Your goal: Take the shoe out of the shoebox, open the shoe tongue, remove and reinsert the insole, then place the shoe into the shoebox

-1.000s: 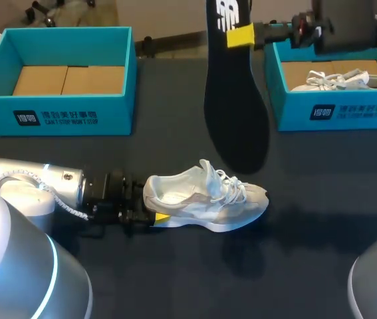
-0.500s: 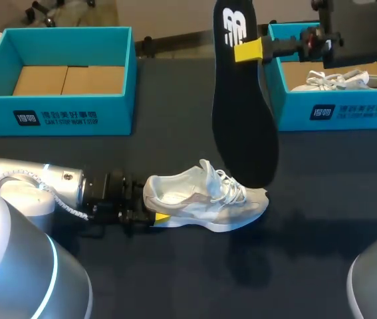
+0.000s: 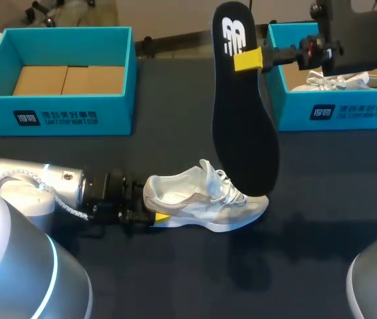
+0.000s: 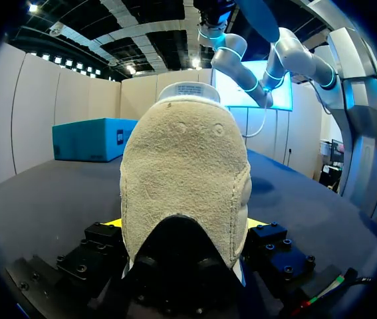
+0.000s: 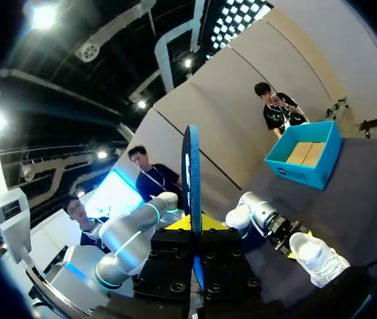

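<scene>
1. Head view: the shoe point(image 3: 205, 199) lay on the dark table point(image 3: 321, 239), well in front of the empty shoebox point(image 3: 55, 118). The left gripper point(image 3: 158, 216) pinched the shoe's heel. Above the shoe's toe, the right gripper point(image 3: 248, 60) clamped the hanging insole point(image 3: 245, 126).
2. Left wrist view: the yellow fingertips pressed either side of the shoe's heel point(image 4: 185, 179), with the table running on beyond the shoe.
3. Right wrist view: the fingers squeezed the insole point(image 5: 191, 173) edge-on, and the shoe point(image 5: 318, 256) lay below, beyond them.

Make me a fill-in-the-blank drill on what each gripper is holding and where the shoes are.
1. The right gripper is shut on the black ____, holding it upright above the table.
2. The left gripper grips the shoe at its ____.
3. A second shoe lies in the box on the robot's ____ side.

Missing words: insole; heel; right.
</scene>
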Tool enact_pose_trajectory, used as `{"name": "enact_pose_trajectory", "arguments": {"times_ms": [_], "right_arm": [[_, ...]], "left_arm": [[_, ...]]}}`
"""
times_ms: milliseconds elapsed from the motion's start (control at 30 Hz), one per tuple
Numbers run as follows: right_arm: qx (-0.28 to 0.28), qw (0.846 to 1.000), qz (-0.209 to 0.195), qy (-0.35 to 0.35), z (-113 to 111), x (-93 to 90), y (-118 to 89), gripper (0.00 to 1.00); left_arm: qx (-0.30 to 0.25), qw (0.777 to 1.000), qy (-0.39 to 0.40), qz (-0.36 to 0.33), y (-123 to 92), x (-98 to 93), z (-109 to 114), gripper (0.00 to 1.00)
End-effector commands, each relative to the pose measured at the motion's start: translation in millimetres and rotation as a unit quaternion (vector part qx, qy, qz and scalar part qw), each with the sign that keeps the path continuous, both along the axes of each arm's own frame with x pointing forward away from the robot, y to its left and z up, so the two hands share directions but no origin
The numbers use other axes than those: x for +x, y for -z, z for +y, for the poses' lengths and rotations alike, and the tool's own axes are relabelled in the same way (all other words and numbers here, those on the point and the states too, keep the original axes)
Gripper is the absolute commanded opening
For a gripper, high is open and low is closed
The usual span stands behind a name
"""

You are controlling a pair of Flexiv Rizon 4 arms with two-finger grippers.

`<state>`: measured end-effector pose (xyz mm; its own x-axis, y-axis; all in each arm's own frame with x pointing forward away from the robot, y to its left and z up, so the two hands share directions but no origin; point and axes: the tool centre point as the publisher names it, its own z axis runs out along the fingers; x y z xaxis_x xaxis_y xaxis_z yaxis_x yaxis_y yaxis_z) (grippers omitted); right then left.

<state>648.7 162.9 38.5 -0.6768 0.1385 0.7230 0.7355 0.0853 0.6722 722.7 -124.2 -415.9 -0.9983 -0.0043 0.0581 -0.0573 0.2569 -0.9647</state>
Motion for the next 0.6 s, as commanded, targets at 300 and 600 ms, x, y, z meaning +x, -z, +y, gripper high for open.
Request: {"name": "enact_pose_trajectory", "arguments": {"times_ms": [300, 600], "right_arm": [[-0.001, 1.000, 0.001, 0.002, 0.9, -0.9, 0.8, 0.00], [-0.001, 1.000, 0.001, 0.002, 0.9, -0.9, 0.8, 0.00]], "left_arm": [[0.000, 1.000, 0.000, 0.000, 0.4, 0.2, 0.0, 0.00], [0.006, 1.000, 0.012, -0.001, -4.2, 3.1, 8.6, 1.00]]}}
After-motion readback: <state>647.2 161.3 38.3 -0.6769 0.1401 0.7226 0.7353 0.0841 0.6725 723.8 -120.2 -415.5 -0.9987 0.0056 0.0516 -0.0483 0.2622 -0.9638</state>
